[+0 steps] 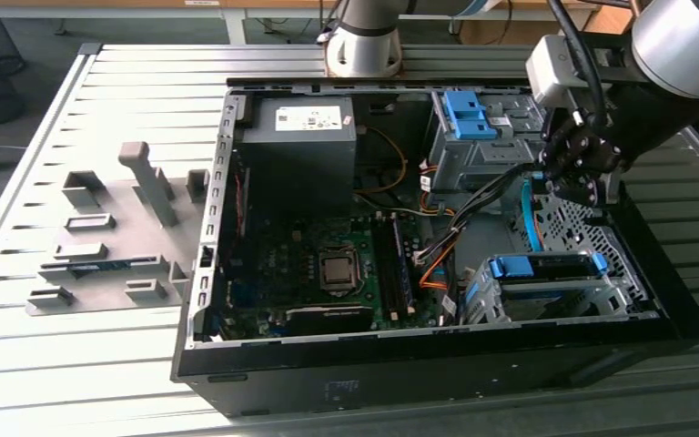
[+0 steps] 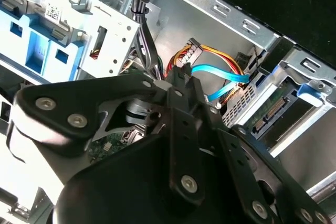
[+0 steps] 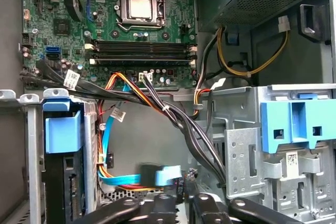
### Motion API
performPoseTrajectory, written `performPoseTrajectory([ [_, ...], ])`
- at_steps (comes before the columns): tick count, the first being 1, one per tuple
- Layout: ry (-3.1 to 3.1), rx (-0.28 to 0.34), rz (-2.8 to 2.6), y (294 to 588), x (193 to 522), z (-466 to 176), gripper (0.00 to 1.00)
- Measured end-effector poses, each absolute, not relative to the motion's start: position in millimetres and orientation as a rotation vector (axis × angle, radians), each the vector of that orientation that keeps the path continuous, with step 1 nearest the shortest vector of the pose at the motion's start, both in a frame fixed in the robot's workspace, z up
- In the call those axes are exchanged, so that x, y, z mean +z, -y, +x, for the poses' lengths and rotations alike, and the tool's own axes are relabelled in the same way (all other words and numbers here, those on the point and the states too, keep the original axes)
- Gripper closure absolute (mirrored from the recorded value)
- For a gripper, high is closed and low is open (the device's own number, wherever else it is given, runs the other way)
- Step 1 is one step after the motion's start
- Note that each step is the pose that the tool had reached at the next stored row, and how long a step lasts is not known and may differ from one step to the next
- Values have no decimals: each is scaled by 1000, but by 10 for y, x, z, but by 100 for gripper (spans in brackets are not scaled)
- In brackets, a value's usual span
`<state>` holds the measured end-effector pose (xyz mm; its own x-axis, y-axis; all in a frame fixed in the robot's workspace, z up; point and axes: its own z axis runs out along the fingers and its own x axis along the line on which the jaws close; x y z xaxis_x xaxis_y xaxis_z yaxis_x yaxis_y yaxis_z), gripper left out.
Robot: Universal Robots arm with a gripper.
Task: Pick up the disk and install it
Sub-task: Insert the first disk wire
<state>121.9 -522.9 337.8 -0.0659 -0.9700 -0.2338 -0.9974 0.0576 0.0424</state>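
The disk (image 1: 546, 289) lies in the metal drive cage (image 1: 477, 296) at the front corner of the open computer case, on the exterior view's right, with its blue handle (image 1: 544, 266) on top. The second wrist view shows the disk's connector edge (image 2: 273, 109), and the first wrist view its blue handle (image 3: 63, 129). My gripper (image 1: 578, 182) hangs inside the case just behind that cage. In both wrist views its black fingers (image 3: 185, 195) come close together at the tip (image 2: 182, 74), beside a light-blue data cable's plug (image 3: 163, 174). A cable connector shows between them.
A second cage with a blue bracket (image 1: 465, 114) stands at the back of the case, and a grey power-supply box (image 1: 298, 137) beside it. Bundled black, orange and yellow cables (image 3: 168, 114) cross the gap by the motherboard (image 1: 325, 264). Grey fixtures (image 1: 113, 237) sit on the slatted table.
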Motion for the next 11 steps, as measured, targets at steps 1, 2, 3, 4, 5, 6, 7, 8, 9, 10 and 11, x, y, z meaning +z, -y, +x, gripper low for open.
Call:
performPoseTrajectory([
  [1,-2174,291,-2044,5228,3379,1220,76],
  [2,-2172,293,-2044,5228,3378,1221,83],
  [3,-2170,297,-2043,5228,3378,1223,83],
  [4,-2167,301,-2043,5228,3377,1228,83],
  [5,-2165,304,-2043,5228,3378,1237,83],
  [6,-2163,307,-2043,5228,3377,1253,83],
  [7,-2162,310,-2043,5228,3377,1271,84],
  [8,-2160,313,-2042,5228,3378,1290,84],
  [9,-2159,316,-2042,5228,3378,1309,84],
  [10,-2157,319,-2042,5228,3378,1324,84],
  [11,-2156,321,-2042,5228,3380,1336,84],
])
